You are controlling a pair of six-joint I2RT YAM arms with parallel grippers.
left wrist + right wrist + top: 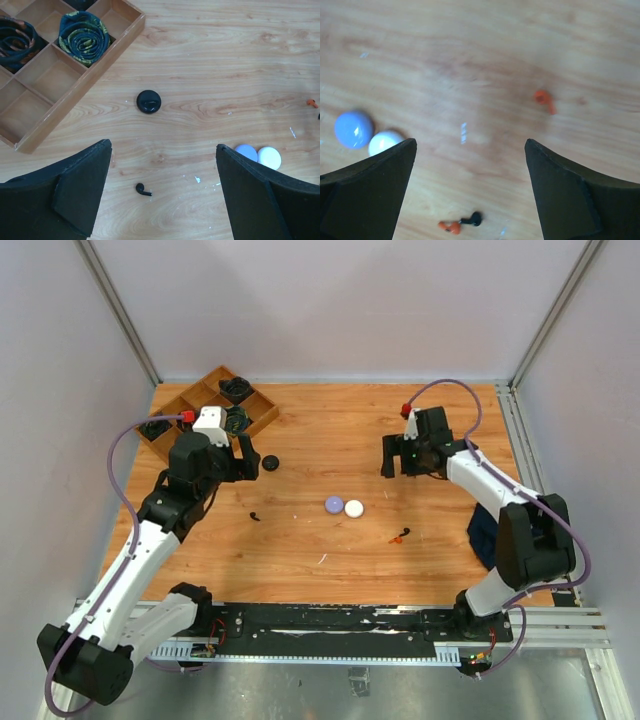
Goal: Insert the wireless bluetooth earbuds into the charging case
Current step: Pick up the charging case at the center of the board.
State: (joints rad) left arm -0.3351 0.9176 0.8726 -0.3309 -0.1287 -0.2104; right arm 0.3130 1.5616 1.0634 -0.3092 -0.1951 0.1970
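- Plainly, the left claw (164,146) hangs spread wide and empty over the wooden table (225,60). The black earbud (143,190) lies on the wood between its jaws, nearer the left one and touching neither.
- The risk there is that the bud is tiny and lies flat. A pinch coming down off-centre would likely flick it away, or catch only the stem and leave it twisted for its seat.
- The black round case (148,101) sits beyond the claw's tips, near the wooden tray (75,95) of rolled-up cloths (82,32). It looks closed, so I judge no bud can go in until the lid is up. Prying at it one-handed could simply slide it across the table.
- The purple case (353,129) and the white case (387,141) sit just beside each other mid-table, so reaching for one could nudge the other.
- The right claw (470,142) is likewise spread and holds nothing. An orange earbud (545,100) lies ahead of it, toward its right jaw and clear of it.
- An orange bud (451,227) and a black bud (472,219) lie close together between those jaws, at the near edge of the wrist view. Whether they touch I cannot tell. A pinch there may grab both or scatter them.
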